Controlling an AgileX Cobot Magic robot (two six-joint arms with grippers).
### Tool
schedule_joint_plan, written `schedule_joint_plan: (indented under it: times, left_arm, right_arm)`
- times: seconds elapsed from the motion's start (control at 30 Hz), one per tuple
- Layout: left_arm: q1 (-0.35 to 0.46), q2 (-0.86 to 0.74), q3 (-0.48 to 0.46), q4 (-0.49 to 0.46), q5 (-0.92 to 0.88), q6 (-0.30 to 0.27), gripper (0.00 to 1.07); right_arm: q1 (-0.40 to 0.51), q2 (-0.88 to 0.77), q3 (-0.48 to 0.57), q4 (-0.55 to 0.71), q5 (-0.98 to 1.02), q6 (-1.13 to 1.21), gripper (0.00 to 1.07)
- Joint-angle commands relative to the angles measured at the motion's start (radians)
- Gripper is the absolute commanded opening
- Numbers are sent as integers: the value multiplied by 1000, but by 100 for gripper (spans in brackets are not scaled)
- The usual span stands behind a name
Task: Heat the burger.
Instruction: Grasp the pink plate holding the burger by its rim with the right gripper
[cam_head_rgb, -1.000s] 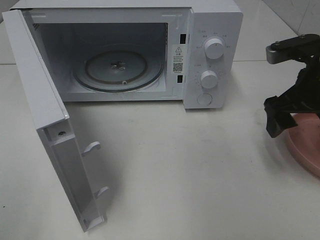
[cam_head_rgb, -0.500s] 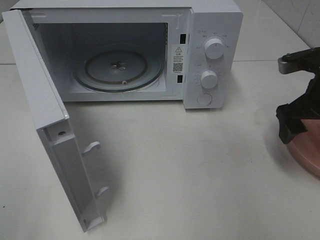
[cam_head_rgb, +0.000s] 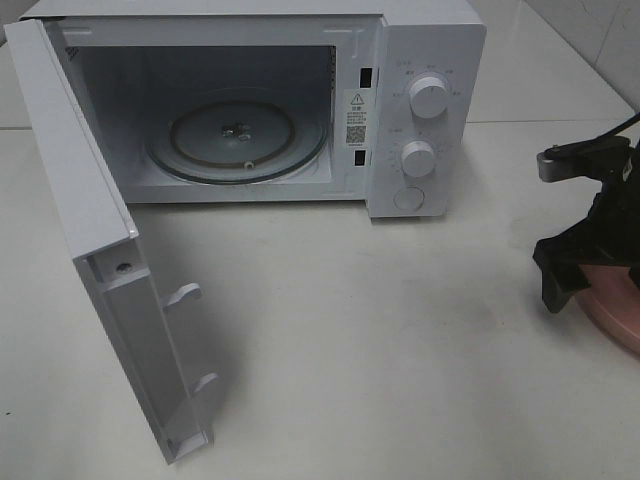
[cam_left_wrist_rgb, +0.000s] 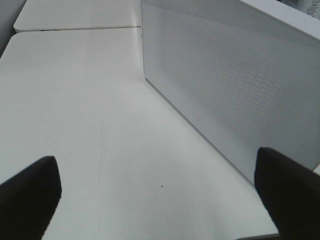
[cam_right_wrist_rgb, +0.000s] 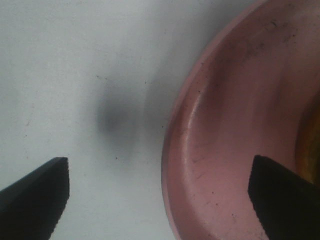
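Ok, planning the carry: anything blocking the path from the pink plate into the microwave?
Nothing visible: the microwave door stands wide open, the glass turntable is bare, and nothing lies between it and the pink plate.

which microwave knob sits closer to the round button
The lower knob, just above the round button; the upper knob sits farther up.

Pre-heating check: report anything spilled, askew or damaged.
Nothing stands out. The microwave door is open, the glass turntable sits flat inside, and the table shows no spill. The pink plate bears only small dark specks.
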Motion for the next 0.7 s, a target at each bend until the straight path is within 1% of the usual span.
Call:
schedule_joint_plan:
  times: [0.03,0.57,0.63,0.7]
  left_arm:
    - [-2,-19,3,-1,-5,-4,100]
    - [-2,-19,3,-1,-5,-4,100]
    - [-2,-19,3,-1,-5,-4,100]
    - [-2,-19,3,-1,-5,-4,100]
  right_arm:
    - [-5,35,0,-1,-23,-17,92]
    - [-29,134,-1,-5,-60,-28,89]
    - [-29,134,-1,-5,-64,-28,88]
    - [-29,134,-1,-9,-64,-14,81]
